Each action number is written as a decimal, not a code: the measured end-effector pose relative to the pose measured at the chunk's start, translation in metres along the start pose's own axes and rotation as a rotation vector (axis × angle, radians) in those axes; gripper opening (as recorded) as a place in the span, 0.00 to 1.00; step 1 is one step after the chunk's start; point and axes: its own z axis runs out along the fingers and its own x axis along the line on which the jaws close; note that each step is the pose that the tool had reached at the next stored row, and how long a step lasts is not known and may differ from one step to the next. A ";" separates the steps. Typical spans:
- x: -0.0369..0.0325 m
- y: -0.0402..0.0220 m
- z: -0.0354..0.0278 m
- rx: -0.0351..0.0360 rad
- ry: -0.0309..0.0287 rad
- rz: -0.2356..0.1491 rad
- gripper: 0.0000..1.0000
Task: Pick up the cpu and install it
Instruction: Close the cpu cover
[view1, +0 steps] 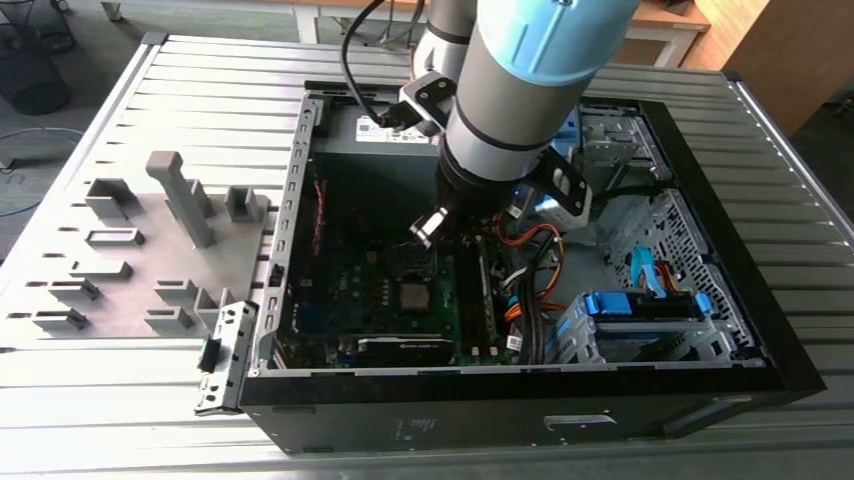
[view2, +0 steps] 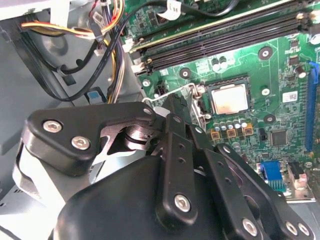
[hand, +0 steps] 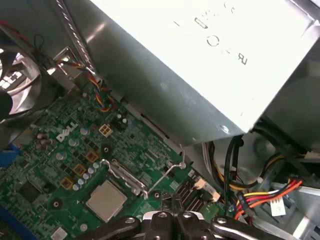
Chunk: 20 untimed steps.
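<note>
The cpu lies flat in its socket on the green board, silver top bare, with a wire lever just beside it. The gripper hangs over the board near the lever's end, fingers drawn together. The tips pinch nothing. In the exterior view the arm blocks part of the board inside the case.

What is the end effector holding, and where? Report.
Not the cpu: it lies in its socket, apart from the end effector. The end effector is holding nothing.
</note>
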 end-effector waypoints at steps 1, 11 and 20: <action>0.0003 0.0007 0.0004 -0.0001 0.0000 0.000 0.11; 0.0030 0.0044 0.0023 -0.0028 0.0048 -0.025 0.11; 0.0031 0.0043 0.0027 -0.0137 0.0235 -0.123 0.11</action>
